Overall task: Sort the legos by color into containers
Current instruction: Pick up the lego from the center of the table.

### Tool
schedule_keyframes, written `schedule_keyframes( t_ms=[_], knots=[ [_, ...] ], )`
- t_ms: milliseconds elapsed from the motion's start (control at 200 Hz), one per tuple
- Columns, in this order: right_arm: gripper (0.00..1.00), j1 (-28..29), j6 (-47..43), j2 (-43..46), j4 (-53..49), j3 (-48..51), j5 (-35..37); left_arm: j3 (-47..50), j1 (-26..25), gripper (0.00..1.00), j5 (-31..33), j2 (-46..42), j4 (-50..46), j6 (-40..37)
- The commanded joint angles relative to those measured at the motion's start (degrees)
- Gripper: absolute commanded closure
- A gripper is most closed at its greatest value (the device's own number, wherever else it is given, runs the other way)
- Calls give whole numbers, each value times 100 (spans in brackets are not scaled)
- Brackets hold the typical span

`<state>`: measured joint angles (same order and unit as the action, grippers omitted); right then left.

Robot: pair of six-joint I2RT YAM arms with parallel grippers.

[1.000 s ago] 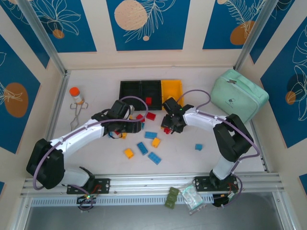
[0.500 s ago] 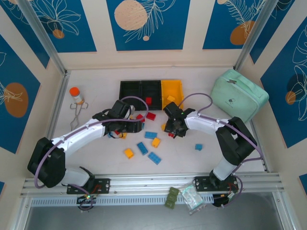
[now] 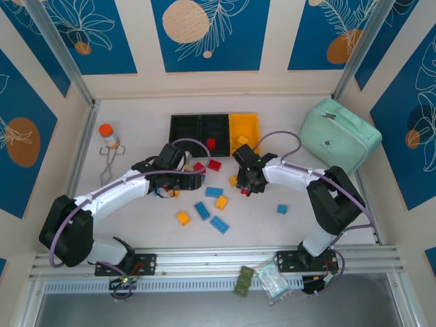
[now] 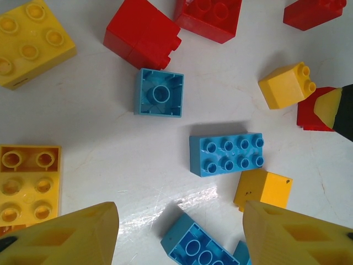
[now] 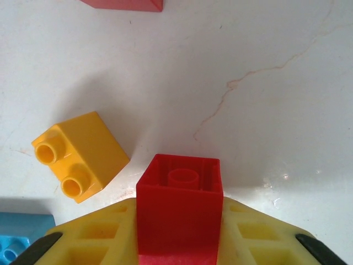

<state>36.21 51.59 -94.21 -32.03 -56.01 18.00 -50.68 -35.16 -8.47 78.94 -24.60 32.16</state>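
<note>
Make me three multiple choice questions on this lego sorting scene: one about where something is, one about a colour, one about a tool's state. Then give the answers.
1. Where does the sorted red brick lie?
A. left black bin
B. middle black bin
C. yellow-orange bin

2. What colour is the held brick in the right tool?
A. blue
B. yellow
C. red

3. How is the left tool?
A. open, gripping nothing
B. shut on a yellow brick
C. shut tight with nothing in it

Answers:
1 B: in the top view, the sorted red brick sits inside the middle black bin.
2 C: in the right wrist view, the held brick clamped between the fingers is red.
3 A: in the left wrist view, the fingers stand wide apart and clamp nothing.
</note>
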Motion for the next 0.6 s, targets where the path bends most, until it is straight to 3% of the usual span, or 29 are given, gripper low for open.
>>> schedule_keyframes(
  t_ms=[0, 385, 590],
  knots=[
    [70, 21, -155, -209, -277, -201, 7, 100, -12, 39, -94, -102, 71, 54],
    [71, 356, -590, 184, -860, -1109, 387, 236, -7, 39, -22, -367, 117, 148],
    [71, 317, -1011, -240, -949, -2094, 310, 513, 18, 38, 37, -794, 263, 360]
  ],
)
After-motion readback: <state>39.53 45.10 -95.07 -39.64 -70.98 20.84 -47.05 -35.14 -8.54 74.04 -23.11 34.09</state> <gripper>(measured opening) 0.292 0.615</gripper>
